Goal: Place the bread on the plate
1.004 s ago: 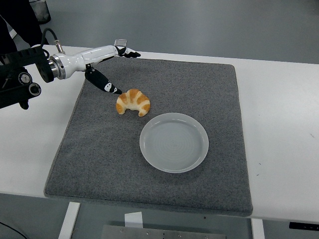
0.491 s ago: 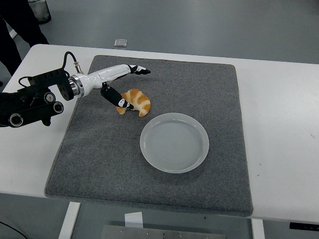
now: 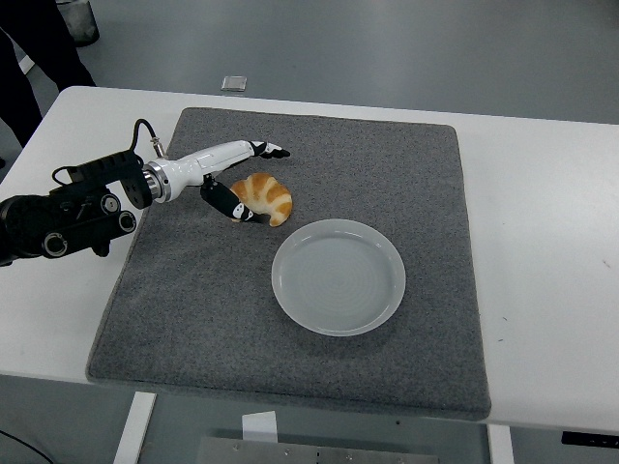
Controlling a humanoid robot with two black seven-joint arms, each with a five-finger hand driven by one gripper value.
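A golden croissant lies on the grey mat, just up and left of the clear round plate, which holds nothing. My left hand reaches in from the left on a white forearm and straddles the croissant. Its black thumb rests against the croissant's left end. The fingers stretch out above the croissant's far side, apart from it. The hand is open and the croissant still rests on the mat. No right arm shows.
The mat covers most of the white table. My black left arm housing sits over the table's left edge. A person's dark legs stand at the top left. A small flat object lies on the floor beyond the table.
My left arm has swung down and right across the mat. The hand came from behind the croissant to straddle it, with the thumb now at its left end. The croissant has hardly shifted.
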